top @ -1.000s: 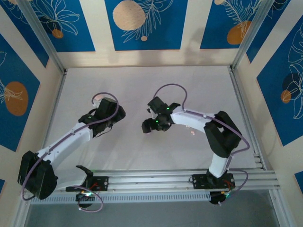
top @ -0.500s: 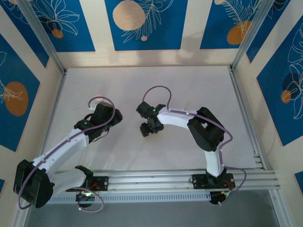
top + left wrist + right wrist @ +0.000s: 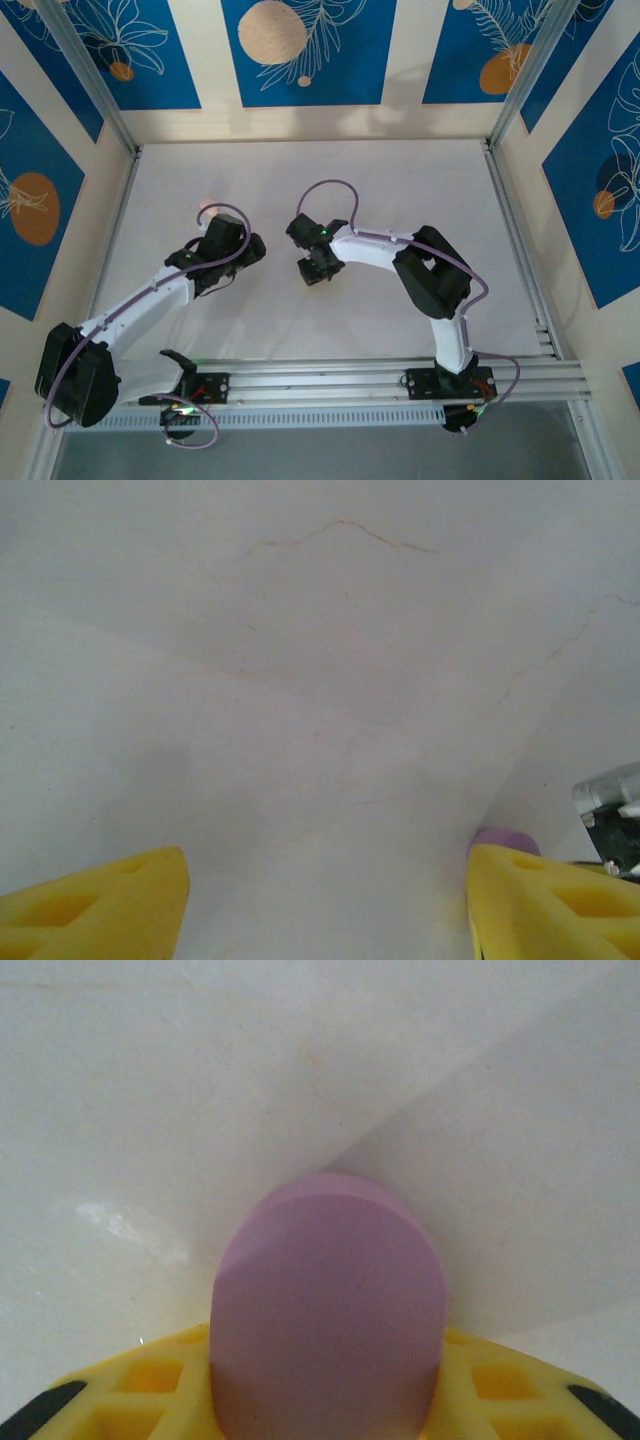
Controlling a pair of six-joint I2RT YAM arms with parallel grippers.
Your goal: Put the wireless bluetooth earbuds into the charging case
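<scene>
- The right claw (image 3: pixel 312 272) pinches the purple case (image 3: pixel 330 1300) low down, as far as its wrist view shows; most of the rounded body stands out past the pads. On so smooth and curved a shell, I judge that a squeeze off centre could squirt the case out or twist it.
- No lid seam or opening shows on the case, so I cannot tell whether it is open. If it is shut, or its sockets face away, an earbud would have nowhere to go.
- The left claw (image 3: pixel 327 860) is spread with nothing between its fingers, well above the bare desk (image 3: pixel 300 680) to the left of the case.
- A purple bit (image 3: pixel 505 837) peeks out just beside that claw's finger on the case side. It is too hidden to tell earbud from case.
- If it is an earbud, the finger could nudge it away; so small a piece would roll easily.
- The claws are near each other at the case, so a careless reach risks a knock.
</scene>
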